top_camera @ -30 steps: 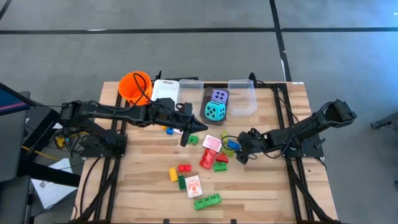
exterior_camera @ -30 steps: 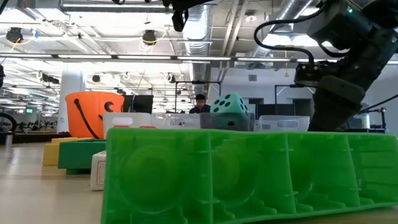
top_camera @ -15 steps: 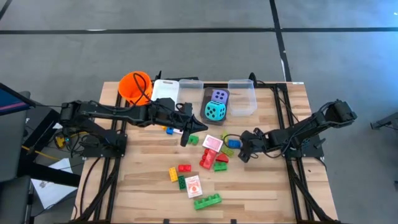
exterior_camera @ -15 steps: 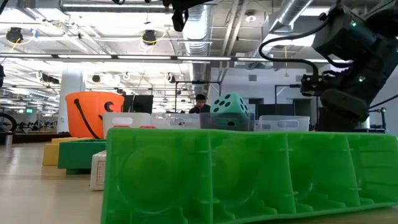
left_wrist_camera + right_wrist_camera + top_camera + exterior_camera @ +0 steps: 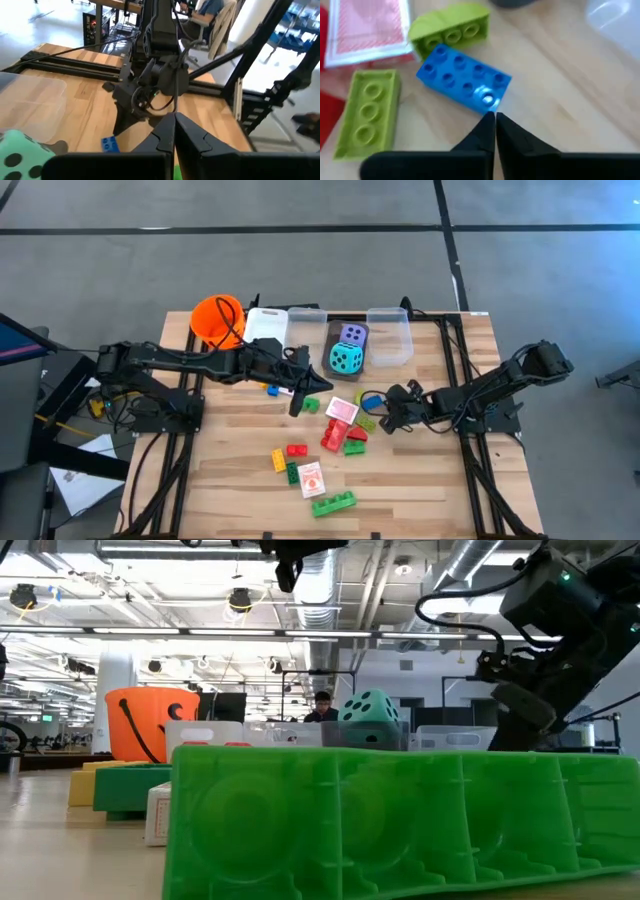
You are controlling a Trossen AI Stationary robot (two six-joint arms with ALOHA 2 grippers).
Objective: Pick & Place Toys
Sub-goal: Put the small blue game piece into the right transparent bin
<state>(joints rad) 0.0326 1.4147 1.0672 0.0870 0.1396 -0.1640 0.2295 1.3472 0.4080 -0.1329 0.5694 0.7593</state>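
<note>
The right gripper [image 5: 385, 418] sits low over the tabletop towards its right edge, at the right end of the toy pile. Its fingers [image 5: 489, 131] are pressed together with nothing between them; in the right wrist view the tips stop just short of the blue brick [image 5: 463, 79], which lies flat on the wood, studs up. Beside that brick lie a rounded lime brick [image 5: 449, 29], a flat lime brick [image 5: 368, 111] and a pink-white card [image 5: 368, 28].

The left gripper [image 5: 297, 404] hangs above the middle of the tabletop, also closed and empty (the left wrist view shows its two fingers [image 5: 172, 135] meeting). That view looks across at the right arm [image 5: 152, 75] and at a blue brick on the wood below it.

Along the far edge stand an orange bucket [image 5: 216, 319] and clear bins [image 5: 388, 335]; a teal die [image 5: 346, 359] and a purple die [image 5: 352, 333] sit in a dark tray between the bins. More toys are spread from the middle towards the near edge: red bricks [image 5: 335, 434], a yellow brick [image 5: 278, 461], a second card [image 5: 312, 479] and a long green brick [image 5: 334, 503], which fills the low view.
</note>
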